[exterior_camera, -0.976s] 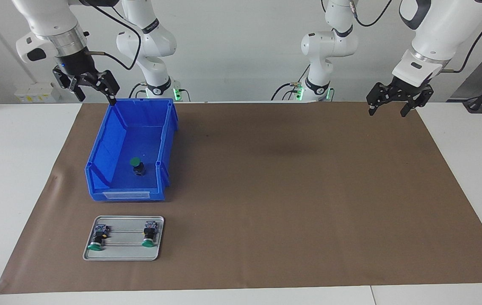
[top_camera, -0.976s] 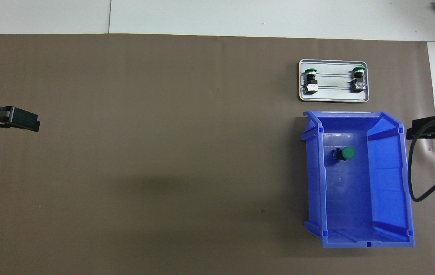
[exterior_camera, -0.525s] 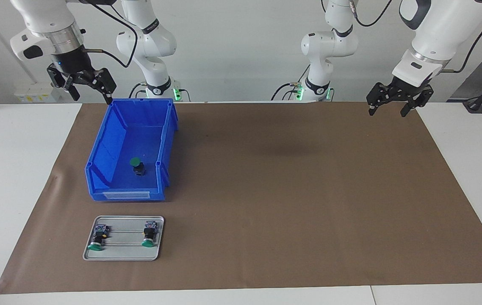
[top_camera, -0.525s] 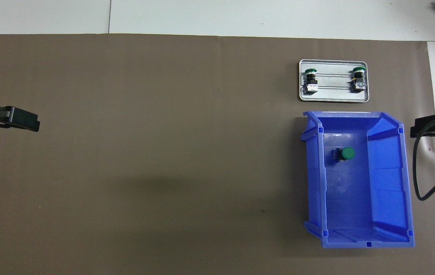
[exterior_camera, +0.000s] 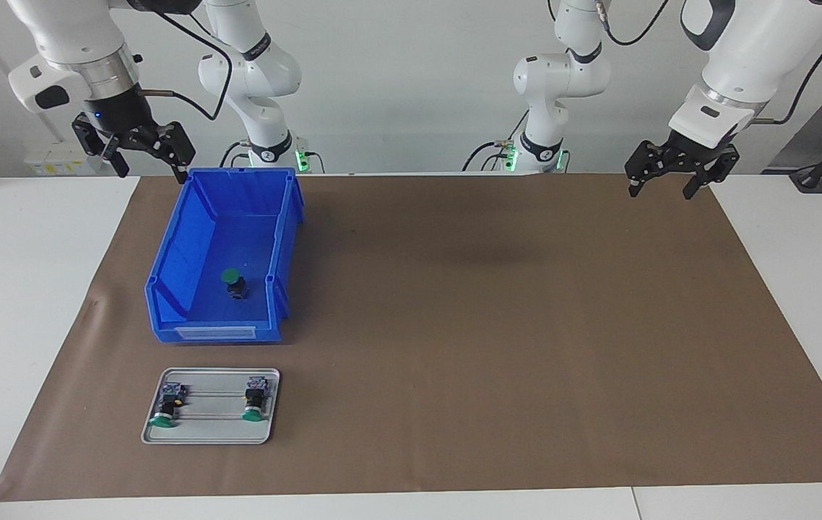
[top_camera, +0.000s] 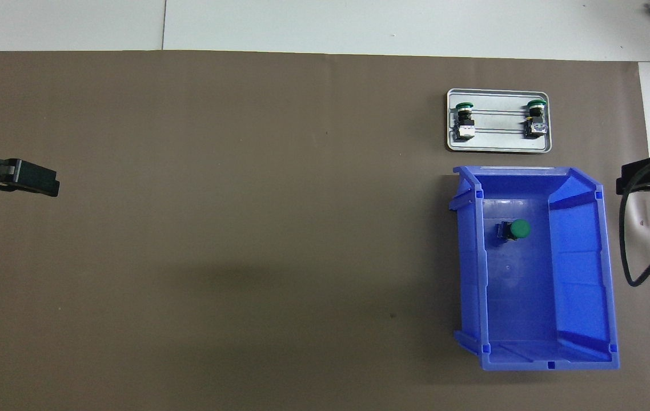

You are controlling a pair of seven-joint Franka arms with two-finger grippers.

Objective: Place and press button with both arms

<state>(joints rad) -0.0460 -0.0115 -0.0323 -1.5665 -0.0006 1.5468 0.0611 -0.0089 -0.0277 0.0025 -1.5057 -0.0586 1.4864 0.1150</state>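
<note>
White arms, two in number, are hanging raised over the brown mat. The right gripper is hovering high above the blue bin's corner nearest the robots, fingers spread wide and holding nothing. The left gripper, equally spread and empty, is waiting over the mat's edge at the left arm's end. One button is lying inside the bin, below the right gripper. Two more buttons are sitting on the single metal tray.
</note>
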